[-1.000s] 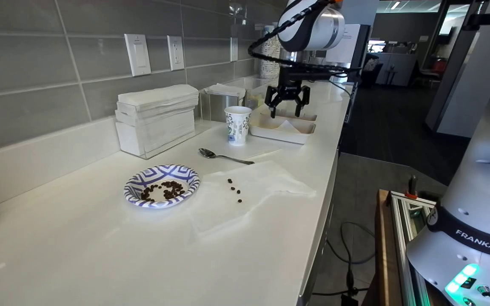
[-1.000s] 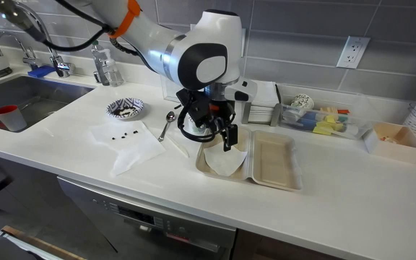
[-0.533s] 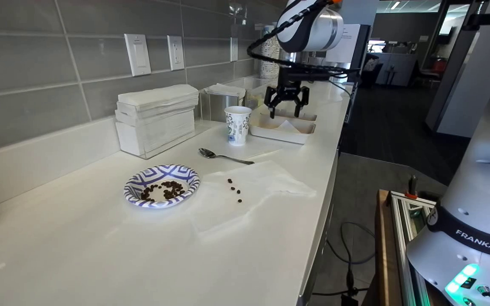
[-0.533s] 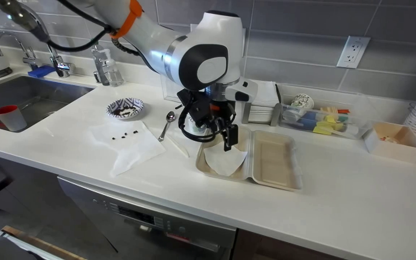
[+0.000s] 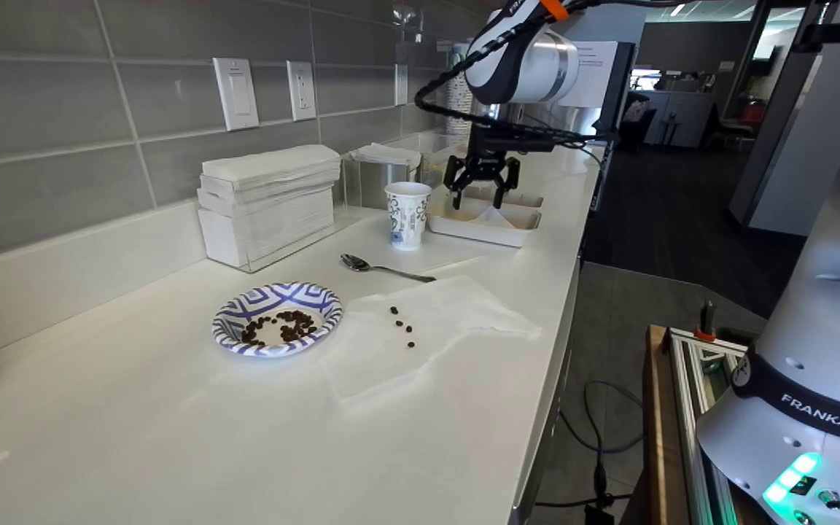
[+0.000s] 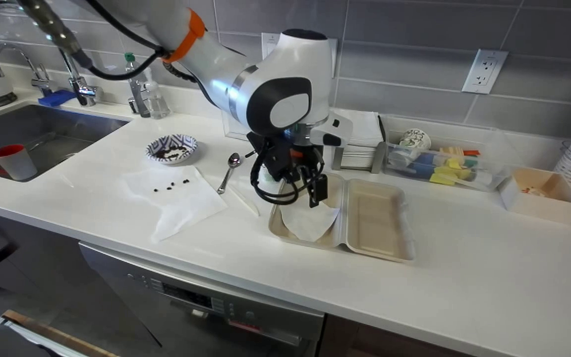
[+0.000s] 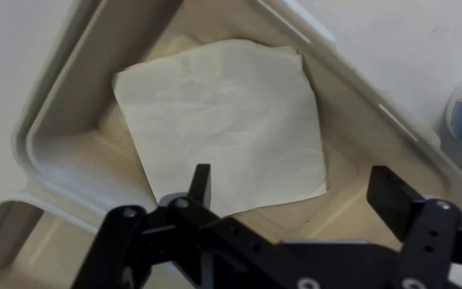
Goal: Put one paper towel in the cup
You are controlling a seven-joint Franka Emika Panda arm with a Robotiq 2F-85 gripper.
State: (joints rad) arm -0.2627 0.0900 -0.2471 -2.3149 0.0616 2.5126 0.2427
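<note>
A: What's moved: arm (image 6: 305, 64) and gripper (image 5: 477, 205) both sit lower than half a second ago; the cup (image 5: 407, 216) and container (image 6: 374, 218) match their earlier spots.

B: Grip?

A: Released. Its fingers (image 7: 393, 200) are spread wide; in the wrist view just the paper towel (image 7: 223, 120) and some container floor show between the tips.

B: Touching?

A: Can't tell. One fingertip overlaps the paper towel in the wrist view, the other the container's corner by the cup.

B: Paper towel location?

A: Creased, lying in one half of the unfolded container, below the gripper. Cup's upright on the counter (image 5: 245, 437), just beside that half.

B: Other paper?

A: Second sheet (image 6: 191, 208) on the counter, dark beans (image 5: 399, 323) on it.
</note>
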